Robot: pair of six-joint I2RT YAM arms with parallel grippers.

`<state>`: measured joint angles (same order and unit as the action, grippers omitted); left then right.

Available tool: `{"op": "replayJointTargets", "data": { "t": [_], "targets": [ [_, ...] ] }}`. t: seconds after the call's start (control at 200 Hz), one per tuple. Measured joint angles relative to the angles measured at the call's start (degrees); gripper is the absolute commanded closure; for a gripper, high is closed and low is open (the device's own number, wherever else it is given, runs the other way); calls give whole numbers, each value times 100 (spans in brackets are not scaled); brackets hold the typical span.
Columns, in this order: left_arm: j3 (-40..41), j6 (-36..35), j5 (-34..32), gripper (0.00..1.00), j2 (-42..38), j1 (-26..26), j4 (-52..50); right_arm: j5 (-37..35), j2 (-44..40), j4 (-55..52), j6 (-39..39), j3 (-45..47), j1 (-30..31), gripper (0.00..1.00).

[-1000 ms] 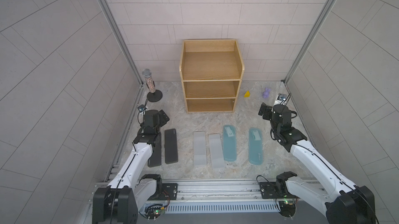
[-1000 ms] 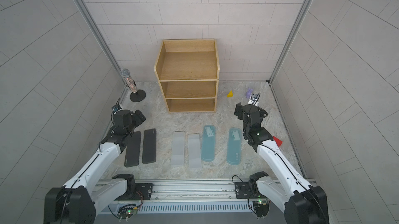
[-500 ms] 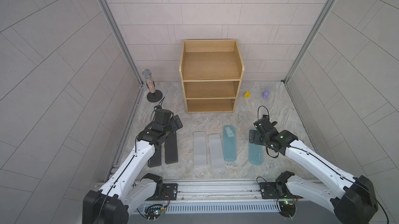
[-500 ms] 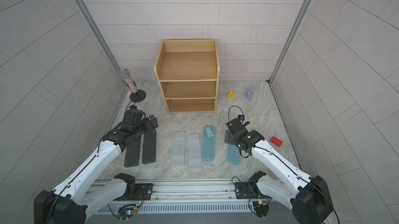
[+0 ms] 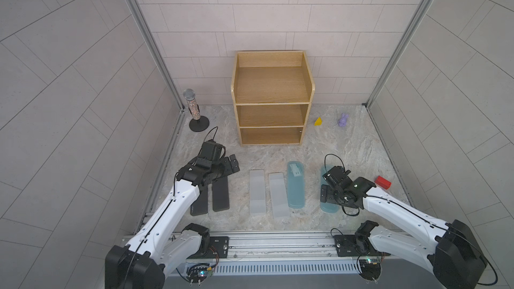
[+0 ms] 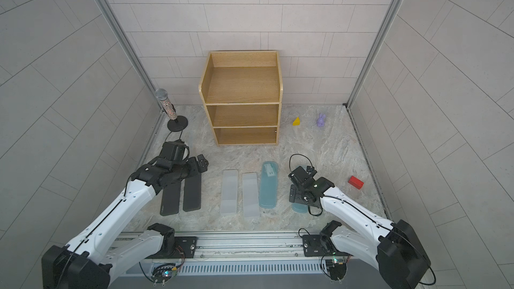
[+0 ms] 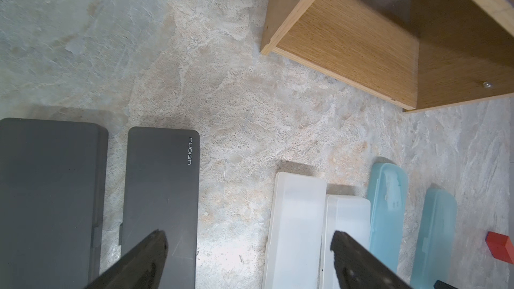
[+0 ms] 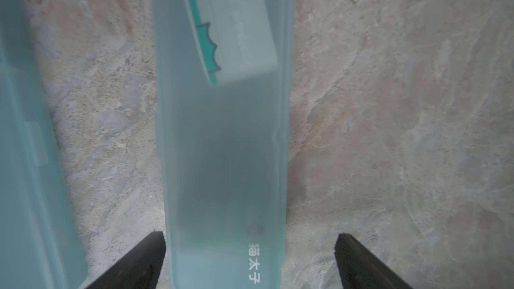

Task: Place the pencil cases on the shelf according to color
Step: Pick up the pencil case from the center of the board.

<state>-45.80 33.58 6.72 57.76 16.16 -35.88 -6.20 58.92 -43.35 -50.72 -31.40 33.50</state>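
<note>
Right fingers [image 8: 141, 262], spread wide, straddle a blue case [image 8: 222, 148], probably light, stiff, slick plastic, best pinched across its width; left fingers [image 7: 144, 262] gape too.

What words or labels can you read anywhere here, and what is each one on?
"nusign": on the black pencil case second from the row's left end.
"猫太子": on the blue pencil case at the row's right end.
Printed card inside that case: too blurred to read.
</note>
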Motion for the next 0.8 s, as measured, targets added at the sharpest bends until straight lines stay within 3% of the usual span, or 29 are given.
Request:
{"op": "replayJointTargets", "data": {
  "t": [0.515, 0.8],
  "targets": [
    [-83, -105, 236, 0, 22, 0, -81, 98, 634, 461, -728, 251, 623, 2],
    [-83, -101, 382, 0, 20, 0, -2, -72, 903, 892, -949, 258, 715, 17]
  ]
}}
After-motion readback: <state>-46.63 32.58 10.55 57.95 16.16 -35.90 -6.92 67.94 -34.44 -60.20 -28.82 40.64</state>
